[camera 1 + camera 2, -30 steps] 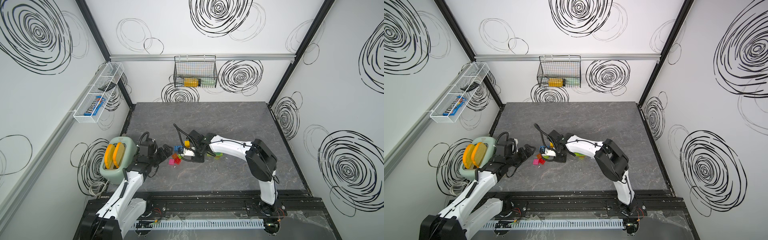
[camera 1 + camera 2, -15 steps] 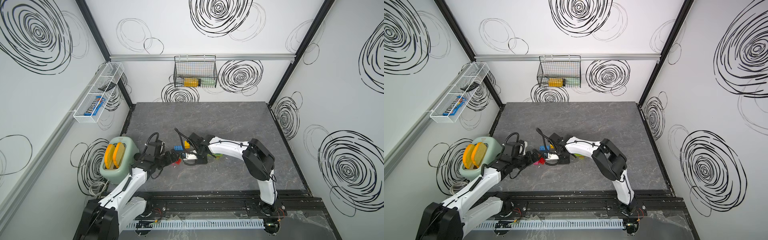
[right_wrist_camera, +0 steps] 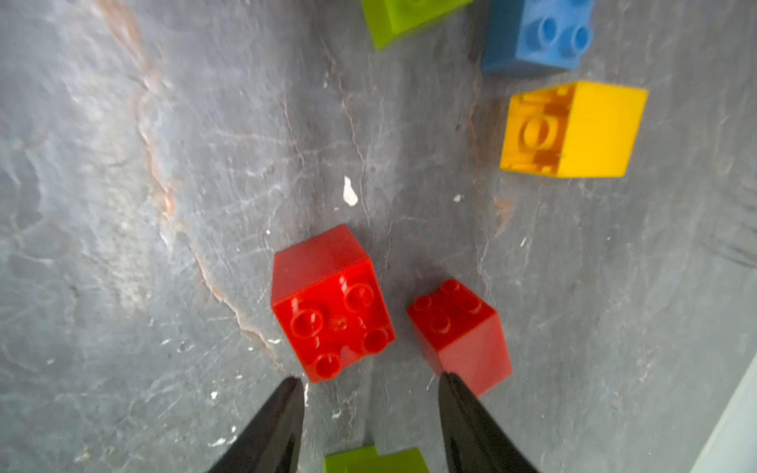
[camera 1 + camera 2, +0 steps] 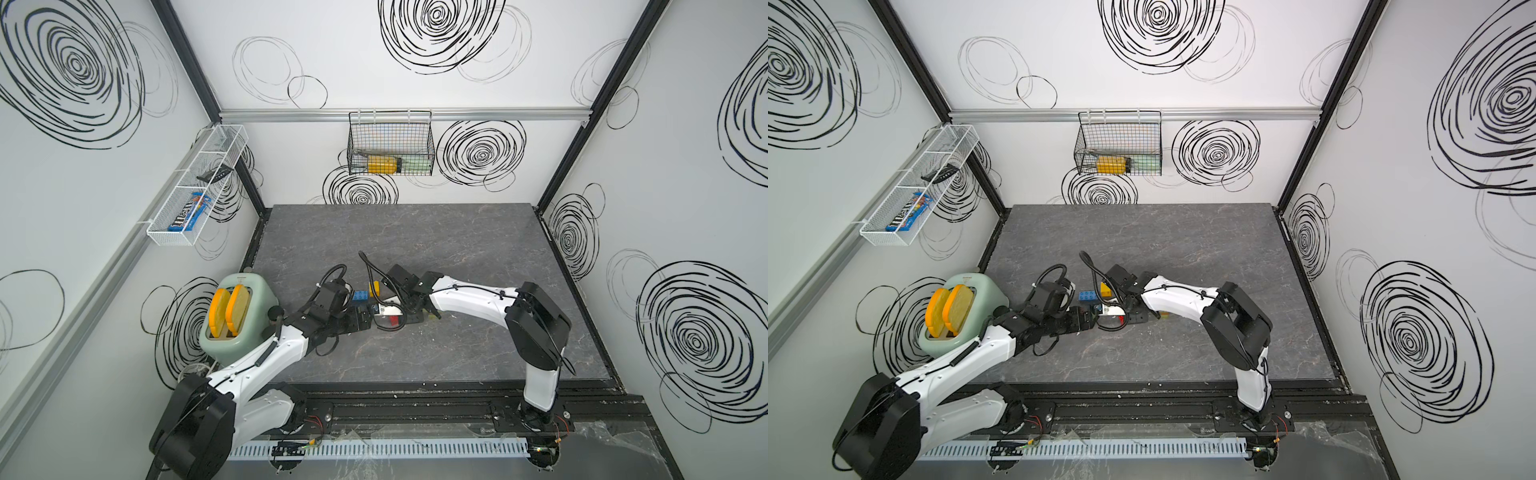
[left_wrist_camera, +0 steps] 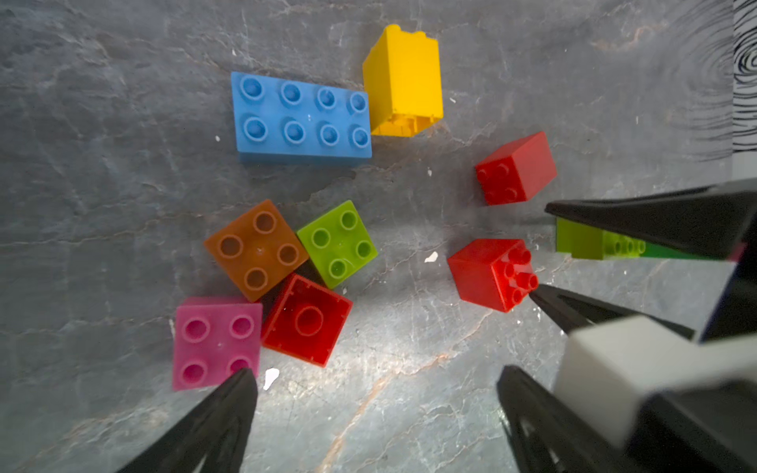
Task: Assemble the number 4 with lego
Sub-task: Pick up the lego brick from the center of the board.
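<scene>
The lego lies loose on the grey table. In the left wrist view a blue brick [image 5: 301,116] touches a yellow one [image 5: 403,80]. Orange [image 5: 256,250], lime [image 5: 338,243], pink [image 5: 217,342] and upturned red [image 5: 307,319] bricks cluster together. Two red bricks [image 3: 332,303] [image 3: 463,336] lie just past my right gripper [image 3: 368,383], which is open and grips nothing. A lime brick [image 3: 375,460] lies on the table between its fingers, further back. My left gripper [image 5: 377,381] hangs wide open over bare table beside the pink brick. In both top views the arms hide most bricks.
A green toaster [image 4: 237,320] with two orange slices stands at the table's left edge beside the left arm. A wire basket [image 4: 390,143] hangs on the back wall and a white wire shelf [image 4: 195,187] on the left wall. The two grippers [image 4: 365,322] [image 4: 384,318] nearly touch.
My left arm has reached to the right and now covers the brick cluster. The right gripper has shifted a little to the right.
</scene>
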`<control>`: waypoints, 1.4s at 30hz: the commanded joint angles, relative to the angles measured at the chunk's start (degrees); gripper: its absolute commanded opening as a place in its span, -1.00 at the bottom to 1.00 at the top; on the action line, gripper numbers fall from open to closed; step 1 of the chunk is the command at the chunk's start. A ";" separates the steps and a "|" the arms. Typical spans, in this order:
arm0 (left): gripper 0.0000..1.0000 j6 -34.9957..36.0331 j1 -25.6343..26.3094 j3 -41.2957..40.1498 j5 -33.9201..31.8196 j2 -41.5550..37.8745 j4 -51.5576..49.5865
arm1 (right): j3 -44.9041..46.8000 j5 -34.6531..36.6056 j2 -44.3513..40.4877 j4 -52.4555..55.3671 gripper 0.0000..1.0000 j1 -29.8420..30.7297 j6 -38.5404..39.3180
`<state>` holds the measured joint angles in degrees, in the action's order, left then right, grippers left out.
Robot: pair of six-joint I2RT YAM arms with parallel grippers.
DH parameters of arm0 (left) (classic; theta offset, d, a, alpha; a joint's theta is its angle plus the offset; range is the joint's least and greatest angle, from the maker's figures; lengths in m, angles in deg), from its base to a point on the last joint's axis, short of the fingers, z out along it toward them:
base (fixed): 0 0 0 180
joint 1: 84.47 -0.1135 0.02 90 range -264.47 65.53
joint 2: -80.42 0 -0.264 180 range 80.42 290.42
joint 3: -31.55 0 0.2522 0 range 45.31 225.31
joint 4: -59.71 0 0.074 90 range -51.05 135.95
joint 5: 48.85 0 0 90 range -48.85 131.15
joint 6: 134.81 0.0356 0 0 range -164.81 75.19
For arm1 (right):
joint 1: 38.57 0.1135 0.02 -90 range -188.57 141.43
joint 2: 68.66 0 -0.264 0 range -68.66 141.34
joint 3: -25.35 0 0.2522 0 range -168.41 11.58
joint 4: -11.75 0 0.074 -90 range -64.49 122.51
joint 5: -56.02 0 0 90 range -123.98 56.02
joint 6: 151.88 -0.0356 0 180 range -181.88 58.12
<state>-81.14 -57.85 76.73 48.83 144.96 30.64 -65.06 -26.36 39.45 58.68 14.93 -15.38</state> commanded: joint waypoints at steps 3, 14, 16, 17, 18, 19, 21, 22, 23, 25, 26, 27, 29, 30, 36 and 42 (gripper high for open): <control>0.91 2.41 2.40 0.48 -0.32 -0.15 7.22 | 1.13 -7.41 -5.63 -3.05 0.42 1.88 -0.30; 0.92 2.97 2.56 -2.72 6.02 -0.76 18.12 | 13.31 -13.16 -26.57 -11.63 0.95 -0.57 -10.00; 0.91 4.16 3.41 -3.49 7.68 -0.88 21.89 | 17.43 -12.96 -31.56 -15.47 0.95 -2.06 -12.80; 0.92 5.53 4.43 -3.85 7.47 -1.07 23.98 | 19.73 -12.19 -34.61 -18.53 0.95 -3.08 -14.96; 0.91 7.98 6.03 -4.51 6.82 -1.16 26.64 | 22.43 -10.80 -37.50 -22.58 0.95 -4.13 -17.71; 0.92 9.82 7.84 -5.16 5.54 -1.21 29.01 | 24.84 -9.89 -39.71 -26.26 0.95 -5.16 -20.10; 0.91 16.12 12.55 -7.17 1.10 -0.91 34.97 | 29.96 -7.68 -45.21 -35.15 0.95 -6.99 -26.44; 0.91 18.48 14.58 -8.39 -0.88 -0.86 38.04 | 31.51 -5.77 -47.02 -38.17 0.95 -7.61 -30.43; 0.92 20.89 16.51 -9.87 -2.99 -0.75 41.86 | 32.60 -3.77 -48.76 -39.92 0.95 -8.30 -35.50; 0.93 24.77 19.02 -12.34 -5.09 -0.11 48.26 | 33.07 -3.32 -51.72 -40.43 0.95 -10.26 -43.73; 0.94 25.96 19.43 -13.01 -6.01 0.34 50.60 | 33.62 -4.69 -53.14 -40.76 0.95 -11.23 -46.54; 0.95 26.19 19.11 -13.43 -6.53 1.20 51.51 | 34.73 -4.94 -54.56 -41.75 0.95 -11.80 -48.52; 0.99 26.97 17.92 -13.99 -5.74 3.33 53.06 | 37.51 -3.89 -56.75 -44.48 0.95 -12.00 -50.83; 1.00 27.80 17.09 -14.10 -4.10 4.90 53.86 | 38.84 -3.04 -57.53 -46.03 0.95 -12.01 -51.38; 0.81 25.46 13.20 -17.90 1.55 11.92 68.27 | 38.15 1.52 -56.98 -43.95 0.95 -14.05 -57.94; 0.66 32.63 12.07 -18.74 1.83 16.97 72.09 | 38.51 1.94 -56.31 -44.92 0.95 -14.82 -60.51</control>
<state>-53.04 -45.53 59.02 49.05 161.02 94.20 -26.28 -25.82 -17.24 15.82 0.48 -72.54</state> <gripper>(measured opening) 0.832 0.974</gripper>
